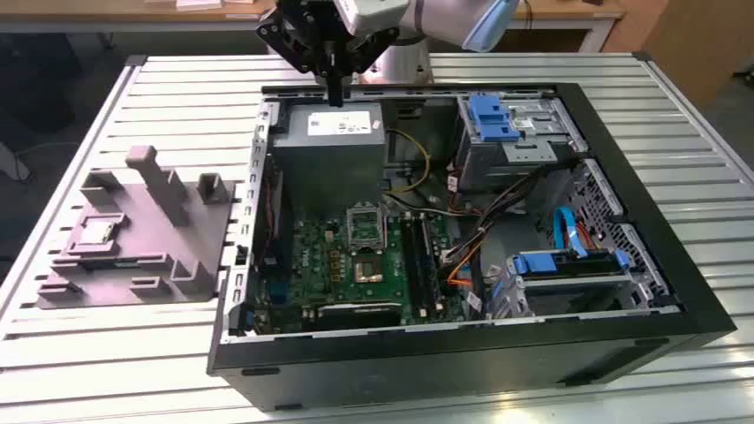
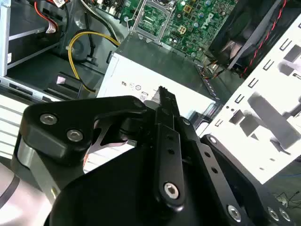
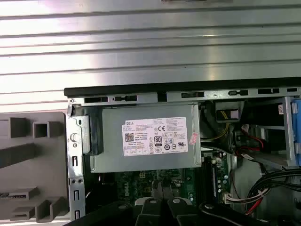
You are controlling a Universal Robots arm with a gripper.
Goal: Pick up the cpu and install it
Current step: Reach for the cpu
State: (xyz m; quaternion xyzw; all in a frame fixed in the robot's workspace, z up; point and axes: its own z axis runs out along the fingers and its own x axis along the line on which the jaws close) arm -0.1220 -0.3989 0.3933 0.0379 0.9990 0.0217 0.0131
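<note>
Exterior view placed the gripper (image 1: 338, 93) high over the rear edge of the open computer case (image 1: 471, 371), just above the grey power supply (image 1: 335, 137). Its 2 fingers were pressed together into 1 dark blade with nothing between them. The second wrist view agreed: the black fingertips (image 2: 162, 94) met over the power supply's white label. The cpu (image 1: 97, 234) lay flat in a square recess of the grey plastic holder block (image 1: 130, 265), which stood on the slatted table (image 1: 94, 353) to the exterior view's left of the case, well apart from the gripper. Inside the case, the silver socket frame (image 1: 365, 225) sat on the green motherboard (image 1: 342, 265), its centre dark and, as far as could be told, unfilled. Judged from this, the work stood at the very start of the pick: nothing was gripped, the chip was untouched and the install was not yet begun. Reaching the chip would seem to call for the arm to cross the case wall toward the holder, part the fingers enough to span the chip's edges, and come down squarely. The upright posts (image 1: 159, 181) near the recess appeared to leave little room for a tilted approach. Being thin and flat, the chip would likely offer only its rim to hold, so a level, centred grip looked necessary.
</note>
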